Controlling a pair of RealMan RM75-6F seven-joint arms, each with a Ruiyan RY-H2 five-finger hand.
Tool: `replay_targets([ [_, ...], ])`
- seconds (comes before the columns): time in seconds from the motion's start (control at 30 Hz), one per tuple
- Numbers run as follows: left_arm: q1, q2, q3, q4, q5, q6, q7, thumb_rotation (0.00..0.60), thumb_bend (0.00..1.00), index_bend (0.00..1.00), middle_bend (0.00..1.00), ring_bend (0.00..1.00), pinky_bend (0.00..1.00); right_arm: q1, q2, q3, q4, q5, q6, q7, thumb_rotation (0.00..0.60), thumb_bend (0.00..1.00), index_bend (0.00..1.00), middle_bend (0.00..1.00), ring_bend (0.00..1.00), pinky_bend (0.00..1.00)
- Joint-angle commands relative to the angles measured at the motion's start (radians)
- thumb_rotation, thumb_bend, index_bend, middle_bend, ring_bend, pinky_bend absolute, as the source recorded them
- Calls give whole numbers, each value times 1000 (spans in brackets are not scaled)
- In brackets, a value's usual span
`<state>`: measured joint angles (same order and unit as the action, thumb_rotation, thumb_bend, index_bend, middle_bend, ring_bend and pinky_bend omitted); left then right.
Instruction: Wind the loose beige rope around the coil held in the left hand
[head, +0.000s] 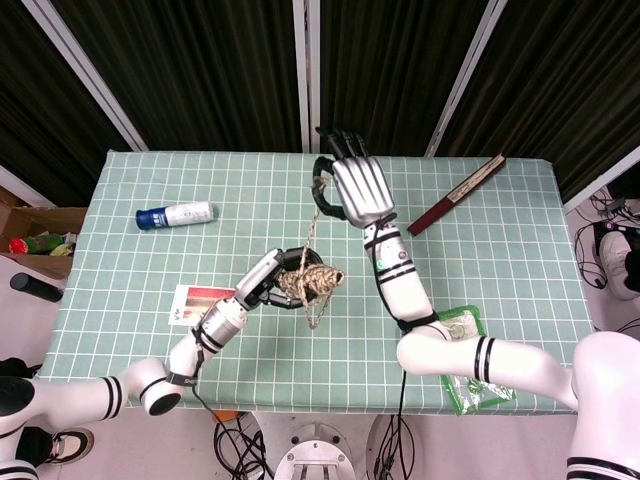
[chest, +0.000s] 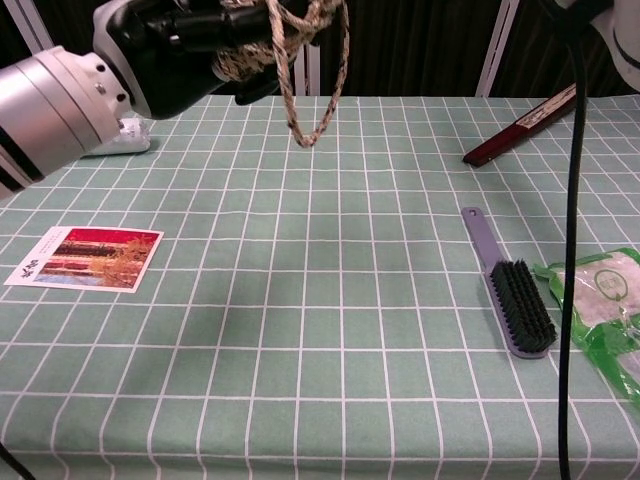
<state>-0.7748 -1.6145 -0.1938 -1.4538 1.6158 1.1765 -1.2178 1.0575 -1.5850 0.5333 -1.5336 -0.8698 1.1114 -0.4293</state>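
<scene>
Left hand (head: 272, 284) fingers curled round coil (head: 310, 281) — your anchor. Right hand (head: 355, 190) raised, pinching rope (head: 317, 212) taut for next wrap — loop dangles below.

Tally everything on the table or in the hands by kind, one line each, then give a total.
Rope: 1
Bottle: 1
Picture card: 1
Brush: 1
Green packet: 1
Dark red folded fan: 1
Total: 6
</scene>
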Motion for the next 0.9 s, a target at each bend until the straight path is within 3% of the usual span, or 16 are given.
replay_targets([
  [0.03, -6, 29, 13, 34, 40, 64, -148, 600, 459, 776, 777, 713, 835, -35, 20, -21, -6, -27, 13, 49, 600, 519, 1000, 128, 0, 0],
  [0.23, 2, 47, -9, 39, -24, 76, -299, 600, 460, 776, 777, 714, 835, -90, 59, -68, -19, -67, 21, 100, 600, 520, 1000, 128, 0, 0],
  [0.47, 23, 63, -62, 32, -126, 70, -386, 600, 460, 776, 777, 714, 835, -142, 94, -124, -41, -127, 35, 134, 600, 520, 1000, 128, 0, 0],
  [0.9, 78, 40, -142, 1, -300, 54, -266, 600, 458, 776, 778, 714, 835, -229, 169, -230, -118, -289, 94, 122, 600, 518, 1000, 108, 0, 0],
])
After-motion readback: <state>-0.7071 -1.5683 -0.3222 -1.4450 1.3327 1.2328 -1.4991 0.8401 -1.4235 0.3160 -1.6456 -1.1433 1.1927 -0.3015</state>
